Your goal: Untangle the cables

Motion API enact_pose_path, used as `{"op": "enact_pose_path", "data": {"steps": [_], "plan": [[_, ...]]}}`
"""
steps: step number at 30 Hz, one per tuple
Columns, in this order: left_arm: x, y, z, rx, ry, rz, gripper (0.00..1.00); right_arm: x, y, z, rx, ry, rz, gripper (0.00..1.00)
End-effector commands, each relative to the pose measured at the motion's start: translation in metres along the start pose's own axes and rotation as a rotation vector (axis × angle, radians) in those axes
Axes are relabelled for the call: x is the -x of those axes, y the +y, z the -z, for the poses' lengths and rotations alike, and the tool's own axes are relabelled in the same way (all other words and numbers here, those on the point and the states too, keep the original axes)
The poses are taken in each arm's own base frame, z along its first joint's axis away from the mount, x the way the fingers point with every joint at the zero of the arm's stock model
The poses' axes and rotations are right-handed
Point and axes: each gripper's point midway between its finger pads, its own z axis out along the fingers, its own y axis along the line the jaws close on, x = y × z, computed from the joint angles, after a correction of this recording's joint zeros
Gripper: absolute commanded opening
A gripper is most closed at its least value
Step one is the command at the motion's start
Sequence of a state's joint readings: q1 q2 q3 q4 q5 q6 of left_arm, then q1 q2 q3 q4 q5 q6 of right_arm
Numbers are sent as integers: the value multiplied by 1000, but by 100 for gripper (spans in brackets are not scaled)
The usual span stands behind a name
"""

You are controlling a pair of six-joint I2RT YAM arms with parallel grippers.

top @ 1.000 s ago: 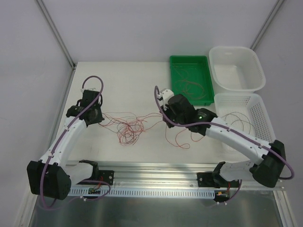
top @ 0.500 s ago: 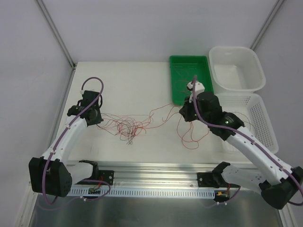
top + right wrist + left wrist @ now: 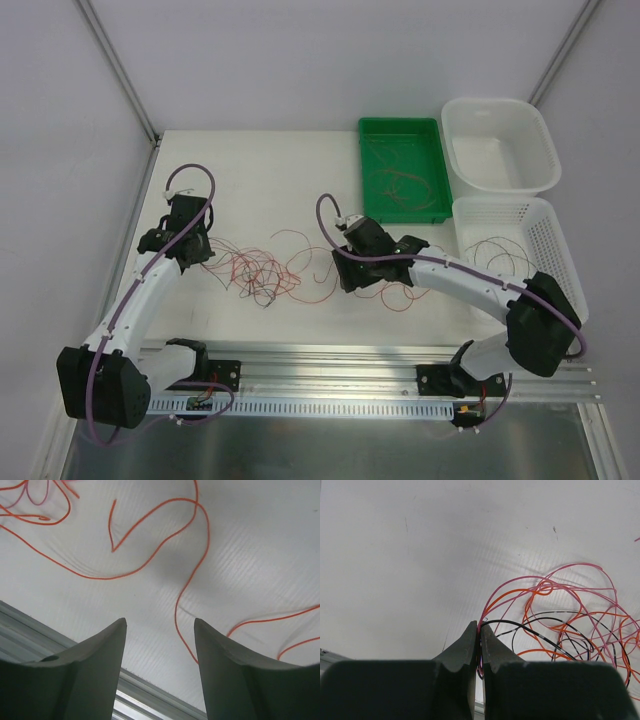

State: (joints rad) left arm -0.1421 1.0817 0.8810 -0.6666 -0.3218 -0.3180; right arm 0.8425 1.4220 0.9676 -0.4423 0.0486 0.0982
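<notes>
The cables (image 3: 265,272) lie as a loose tangle of thin red, orange and dark wires on the white table, between the two arms. My left gripper (image 3: 203,256) sits at the tangle's left end. In the left wrist view it (image 3: 480,628) is shut on a pink and a black wire, and the loops (image 3: 570,625) spread out to the right. My right gripper (image 3: 348,278) hovers at the tangle's right end. Its jaws (image 3: 160,623) stand open and hold nothing; loops of orange wire (image 3: 186,587) lie on the table beneath them.
A green tray (image 3: 432,150) at the back holds a few loose wires. Right of it stands a white basin (image 3: 500,120). In front of that basin is a white mesh basket (image 3: 552,250) with wires inside. A metal rail (image 3: 330,360) runs along the near table edge.
My right gripper pulled a wire towards the green tray, then swung back to the table centre and let it go. The tangle has slackened. The left gripper stays shut.
</notes>
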Motion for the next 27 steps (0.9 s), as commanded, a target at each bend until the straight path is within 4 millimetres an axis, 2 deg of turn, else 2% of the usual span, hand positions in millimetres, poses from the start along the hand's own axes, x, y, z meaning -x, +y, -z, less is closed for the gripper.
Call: {"op": "enact_pose_path", "data": {"steps": [1,4,8,10,13,19,27], "plan": [[9,5,2,18,-37,17,0,5,8,-2,-44,-5,21,61],[8,6,2,20,-39,14,0,-5,0,-10,-106,38,17,62],[7,7,1,24,-42,10,0,-12,-25,-13,-259,77,61,63],[7,7,2,20,-43,11,0,-19,-29,-19,-282,117,81,63],[7,6,1,19,-41,9,0,-30,-19,-28,-222,158,82,61],[7,6,1,17,-39,5,0,-37,1,-37,-140,178,91,55],[6,7,0,25,-39,5,0,-52,-7,-49,-167,217,98,38]]}}
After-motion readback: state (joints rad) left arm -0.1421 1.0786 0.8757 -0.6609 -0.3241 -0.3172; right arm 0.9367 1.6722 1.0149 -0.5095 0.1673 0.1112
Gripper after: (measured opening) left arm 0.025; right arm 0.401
